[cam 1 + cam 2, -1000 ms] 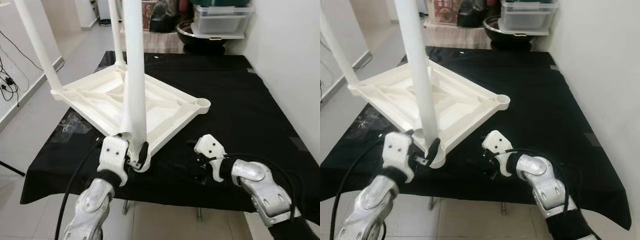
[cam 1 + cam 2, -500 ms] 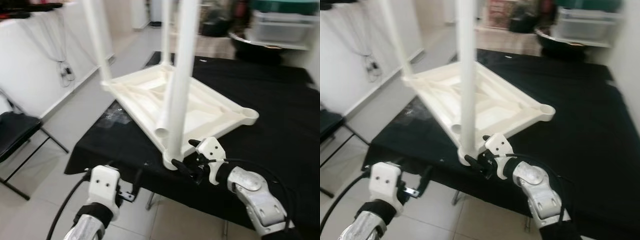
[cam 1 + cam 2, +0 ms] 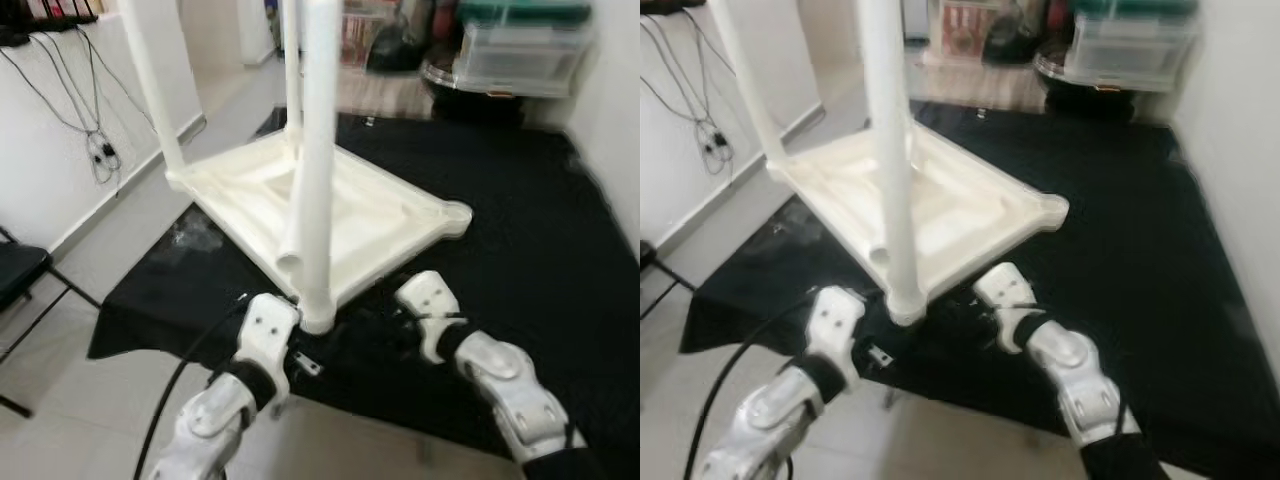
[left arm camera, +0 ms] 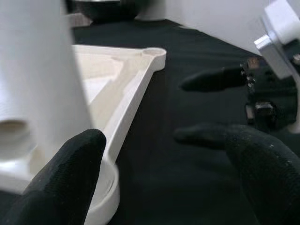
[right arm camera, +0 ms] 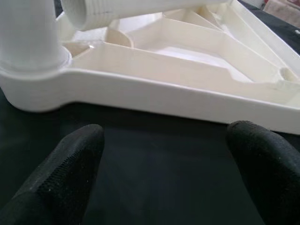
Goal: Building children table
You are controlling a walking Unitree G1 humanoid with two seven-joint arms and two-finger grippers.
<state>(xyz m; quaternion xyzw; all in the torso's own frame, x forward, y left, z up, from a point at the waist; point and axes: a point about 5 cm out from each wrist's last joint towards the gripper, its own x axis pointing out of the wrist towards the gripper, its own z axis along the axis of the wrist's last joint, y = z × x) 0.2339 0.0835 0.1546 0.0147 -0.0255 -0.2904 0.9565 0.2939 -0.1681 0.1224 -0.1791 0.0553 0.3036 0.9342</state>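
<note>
The white children's table top [image 3: 380, 215] lies upside down on the black-covered table [image 3: 540, 260]. A white leg [image 3: 320, 150] stands upright in its near corner socket [image 4: 101, 187]. Two more legs [image 3: 150, 80] rise at the far corners. A loose threaded tube end [image 5: 84, 14] rests beside the near leg. The right corner socket [image 3: 458, 212] holds no leg. My left gripper [image 4: 138, 138] is open just below and in front of the near corner. My right gripper [image 5: 164, 136] is open over the cloth, facing the top's edge, with nothing between its fingers.
A clear storage box [image 3: 520, 60] and a dark bowl [image 3: 450, 80] stand behind the table. A white wall [image 3: 615, 100] runs along the right. Cables [image 3: 95, 140] hang on the left wall, and a black chair [image 3: 20, 275] stands at the left. The table's front edge is right under my grippers.
The camera has swung about. My left gripper let go of the near leg's base, dropped below the table edge, then rose back to the corner. My right gripper drew back slightly.
</note>
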